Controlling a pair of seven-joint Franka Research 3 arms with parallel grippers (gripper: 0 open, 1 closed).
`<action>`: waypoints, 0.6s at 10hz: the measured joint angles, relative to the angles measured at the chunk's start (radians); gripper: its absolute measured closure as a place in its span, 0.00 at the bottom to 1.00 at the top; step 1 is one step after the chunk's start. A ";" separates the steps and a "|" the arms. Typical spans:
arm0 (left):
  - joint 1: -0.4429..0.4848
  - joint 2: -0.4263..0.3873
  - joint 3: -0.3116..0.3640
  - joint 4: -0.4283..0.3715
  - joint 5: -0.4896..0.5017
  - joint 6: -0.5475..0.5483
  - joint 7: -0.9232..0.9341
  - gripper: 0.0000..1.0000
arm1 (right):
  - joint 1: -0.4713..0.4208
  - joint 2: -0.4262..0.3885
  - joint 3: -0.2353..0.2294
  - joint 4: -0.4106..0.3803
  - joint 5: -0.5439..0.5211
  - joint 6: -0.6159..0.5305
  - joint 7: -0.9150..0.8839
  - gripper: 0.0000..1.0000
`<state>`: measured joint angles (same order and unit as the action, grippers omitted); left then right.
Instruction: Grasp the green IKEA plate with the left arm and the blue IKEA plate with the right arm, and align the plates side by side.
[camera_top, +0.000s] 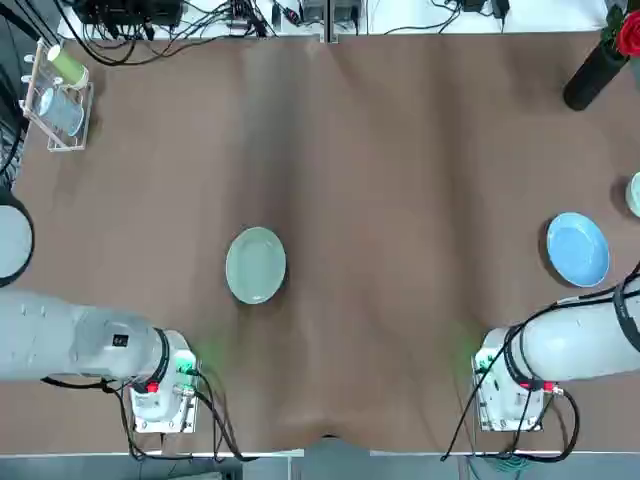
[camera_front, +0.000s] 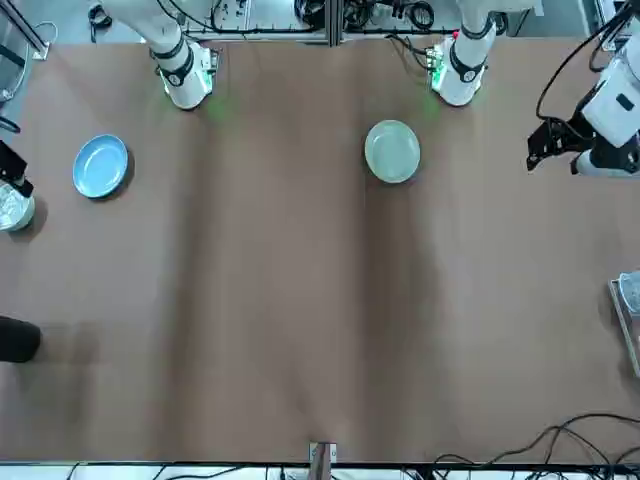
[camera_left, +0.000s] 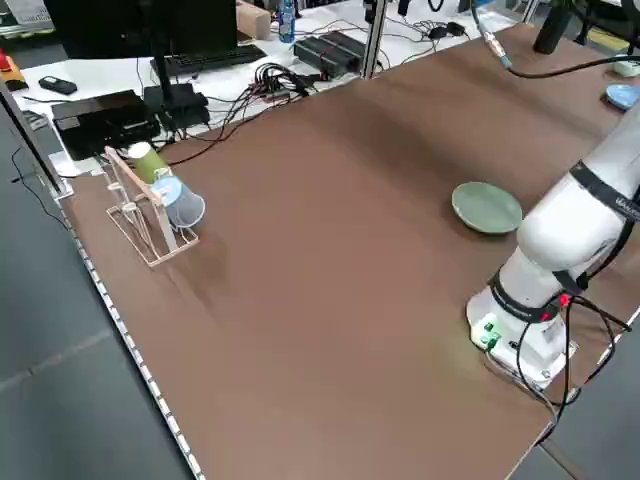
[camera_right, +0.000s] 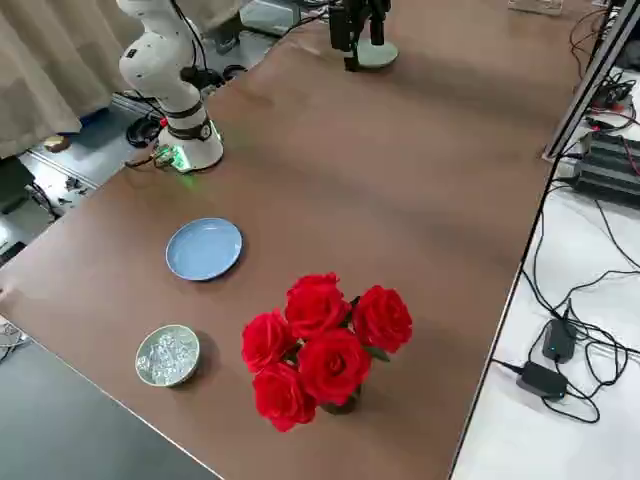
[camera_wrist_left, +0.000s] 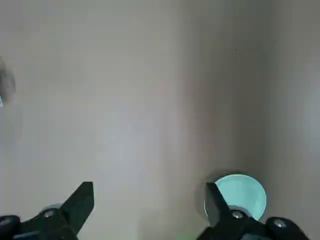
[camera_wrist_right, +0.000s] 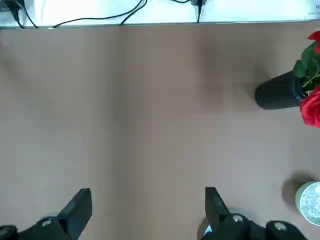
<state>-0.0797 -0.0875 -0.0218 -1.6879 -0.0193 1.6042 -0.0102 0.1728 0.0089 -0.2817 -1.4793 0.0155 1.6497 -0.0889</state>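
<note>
The green IKEA plate (camera_top: 255, 264) lies flat on the brown table a little left of centre, in front of the left arm's base. It shows again as the green plate (camera_front: 392, 151) (camera_left: 487, 207). The blue IKEA plate (camera_top: 578, 248) lies near the table's right edge, also seen as the blue plate (camera_right: 203, 248). My left gripper (camera_front: 537, 148) hangs raised out toward the table's left side, well apart from the green plate. Its fingers stand open and empty in the left wrist view, left gripper (camera_wrist_left: 149, 192). My right gripper (camera_wrist_right: 147, 195) is open and empty too.
A wire rack with cups (camera_top: 58, 95) stands at the far left corner. A dark vase of red roses (camera_right: 325, 345) and a small glass bowl (camera_right: 167, 355) sit near the right edge beside the blue plate. Cables and electronics (camera_left: 200, 80) lie beyond the far edge.
</note>
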 joint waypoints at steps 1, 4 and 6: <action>0.001 0.000 -0.001 -0.001 0.000 0.001 0.000 0.01 | 0.000 0.000 0.001 0.000 0.000 0.000 0.000 0.00; 0.002 0.000 0.000 0.004 0.000 0.006 0.000 0.00 | 0.000 -0.003 0.000 0.005 0.000 -0.002 0.000 0.00; 0.004 0.000 0.001 0.004 0.000 -0.005 -0.008 0.01 | 0.000 -0.010 0.001 0.012 0.000 -0.041 0.000 0.00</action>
<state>-0.0758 -0.0876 -0.0208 -1.6844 -0.0192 1.5994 -0.0185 0.1729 -0.0008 -0.2806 -1.4670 0.0155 1.6089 -0.0889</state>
